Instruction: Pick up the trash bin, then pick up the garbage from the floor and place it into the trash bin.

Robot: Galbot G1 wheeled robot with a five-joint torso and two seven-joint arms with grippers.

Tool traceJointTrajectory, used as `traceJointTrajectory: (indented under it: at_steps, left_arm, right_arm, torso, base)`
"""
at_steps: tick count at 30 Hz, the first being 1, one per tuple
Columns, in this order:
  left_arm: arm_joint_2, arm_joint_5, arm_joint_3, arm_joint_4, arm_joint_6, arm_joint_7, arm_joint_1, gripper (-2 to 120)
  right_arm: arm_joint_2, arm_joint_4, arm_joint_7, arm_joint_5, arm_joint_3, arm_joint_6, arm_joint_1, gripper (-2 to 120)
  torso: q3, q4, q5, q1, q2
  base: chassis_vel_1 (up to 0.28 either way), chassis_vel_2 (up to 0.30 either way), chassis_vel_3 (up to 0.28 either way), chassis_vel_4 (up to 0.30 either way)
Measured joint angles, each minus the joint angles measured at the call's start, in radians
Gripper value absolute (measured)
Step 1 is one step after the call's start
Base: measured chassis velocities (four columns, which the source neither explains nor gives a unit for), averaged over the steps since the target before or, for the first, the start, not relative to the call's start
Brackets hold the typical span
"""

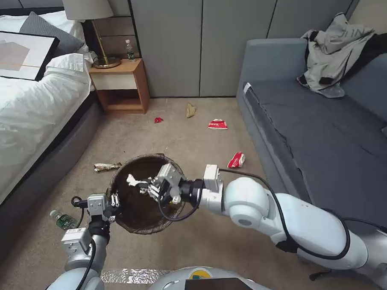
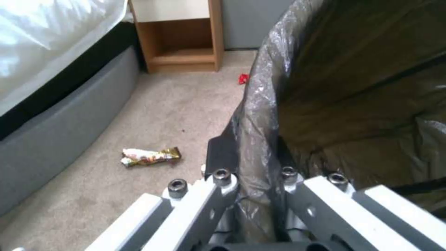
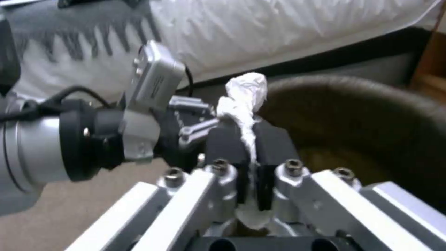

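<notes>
Head view shows us the right gripper (image 1: 145, 186) poised over the open mouth of the trash bin (image 1: 127, 216), its fingers pinched tight on a white tissue wad (image 1: 134, 180), while the left gripper (image 1: 115, 204) is clamped on the bin's left rim through the dark bag liner. In the right wrist view we see the wad (image 3: 244, 101) squeezed between the black pads (image 3: 226, 144), most of it sticking out past the tips above the liner. We judge the drop itself to be the risk: the tissue is light and fibrous, so it may cling to a pad on opening, or drift over the rim if the release comes too near the edge. The left hold looks thin too, only liner and rim between the fingers, so the bin could tilt or slip. On the carpet lie a shiny brown wrapper (image 1: 107, 166), two red-and-white packets (image 1: 218, 124) and a tan paper bag (image 1: 190, 110).
</notes>
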Motion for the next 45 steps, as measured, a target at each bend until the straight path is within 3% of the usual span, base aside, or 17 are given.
traceJointTrajectory:
  at_steps: [3, 6, 10, 13, 23, 27, 38, 45]
  left_arm:
    - [-0.001, 0.000, 0.000, -0.001, 0.000, 0.000, 0.000, 0]
    - [-0.005, 0.000, 0.000, -0.005, 0.001, 0.000, 0.001, 0]
    - [-0.005, 0.001, 0.000, -0.007, 0.001, 0.000, 0.001, 0]
    - [-0.006, 0.002, -0.001, -0.010, 0.000, -0.001, 0.002, 0]
    - [-0.009, 0.005, -0.002, -0.018, -0.002, 0.000, 0.007, 0]
    - [-0.011, 0.008, -0.001, -0.018, -0.004, 0.000, 0.007, 0]
    - [-0.009, 0.014, 0.000, -0.017, -0.008, 0.002, 0.007, 0]
    - [-0.009, 0.014, -0.003, -0.014, -0.010, 0.002, 0.008, 0]
  right_arm:
    - [0.002, -0.001, 0.003, -0.006, -0.006, 0.000, -0.002, 11]
    - [0.016, -0.011, 0.032, -0.019, -0.018, 0.000, -0.010, 31]
    - [0.020, -0.015, 0.046, -0.028, -0.019, 0.001, -0.012, 40]
    - [0.030, -0.015, 0.071, -0.029, -0.013, 0.001, -0.018, 57]
    - [0.024, 0.004, 0.074, -0.041, 0.009, 0.002, -0.046, 93]
    - [0.015, 0.018, 0.074, -0.041, 0.018, 0.002, -0.051, 100]
    - [-0.006, 0.060, 0.073, -0.013, 0.105, 0.005, -0.068, 100]
    - [-0.045, 0.077, 0.063, 0.010, 0.244, 0.015, -0.108, 100]
  torso:
    - [0.000, 0.0000, 0.0000, 0.000, 0.000]
    - [0.000, 0.0001, 0.0001, 0.000, 0.000]
    - [0.000, 0.0000, 0.0000, 0.000, 0.000]
    - [0.000, 0.0001, 0.0001, 0.000, 0.000]
    - [0.000, 0.0001, 0.0001, 0.000, 0.000]
    - [0.000, 0.0000, 0.0002, 0.000, 0.000]
    - [0.000, 0.0001, 0.0002, 0.000, 0.000]
    - [0.000, 0.0001, 0.0003, 0.000, 0.000]
  base:
    - [0.000, 0.000, 0.000, 0.000]
    - [0.000, 0.000, 0.000, 0.000]
    - [0.000, 0.000, 0.000, 0.000]
    - [0.000, 0.000, 0.000, 0.000]
    - [0.000, 0.000, 0.000, 0.000]
    - [0.000, 0.000, 0.000, 0.000]
    - [0.000, 0.000, 0.000, 0.000]
    - [0.000, 0.000, 0.000, 0.000]
